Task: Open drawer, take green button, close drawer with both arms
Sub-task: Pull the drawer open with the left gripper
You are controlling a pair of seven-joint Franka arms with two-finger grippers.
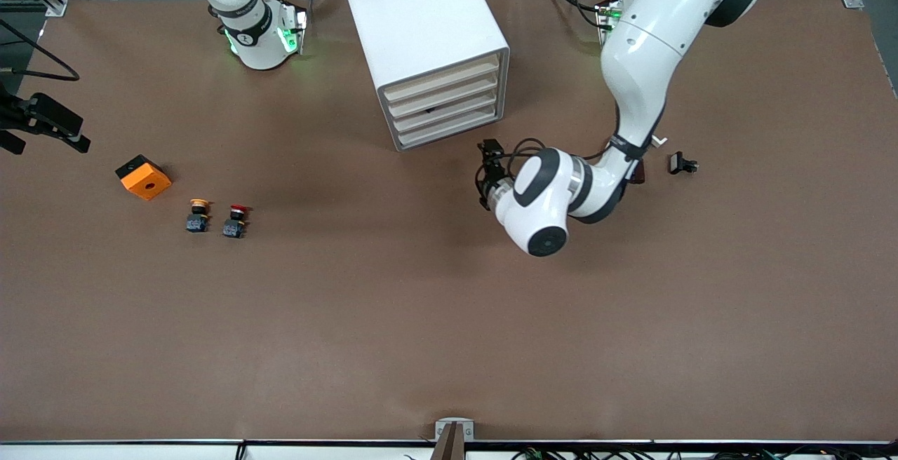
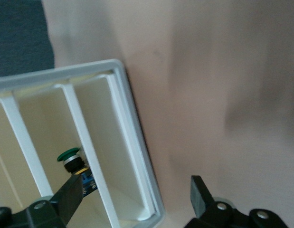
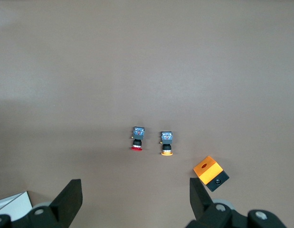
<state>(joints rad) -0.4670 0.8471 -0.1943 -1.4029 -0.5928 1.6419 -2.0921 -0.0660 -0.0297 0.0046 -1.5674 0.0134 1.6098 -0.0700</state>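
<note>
Left end effector [image 1: 489,178] hovered fingers apart before the cabinet [image 1: 429,46], green button [image 2: 70,157] half-hidden inside a drawer [image 2: 130,156] slot, right end effector [image 3: 132,199] apart, at the left edge of the front view.

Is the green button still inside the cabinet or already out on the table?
Inside. The left wrist view shows the green button standing in a compartment of the white cabinet; the open left tool holds nothing.

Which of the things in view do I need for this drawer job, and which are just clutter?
Job:
- cabinet, its compartments open at the front
- green button inside it
- left gripper, open, in front of the cabinet
- right gripper, open

Lying about:
- yellow button
- red button
- orange box
- black clip
</note>
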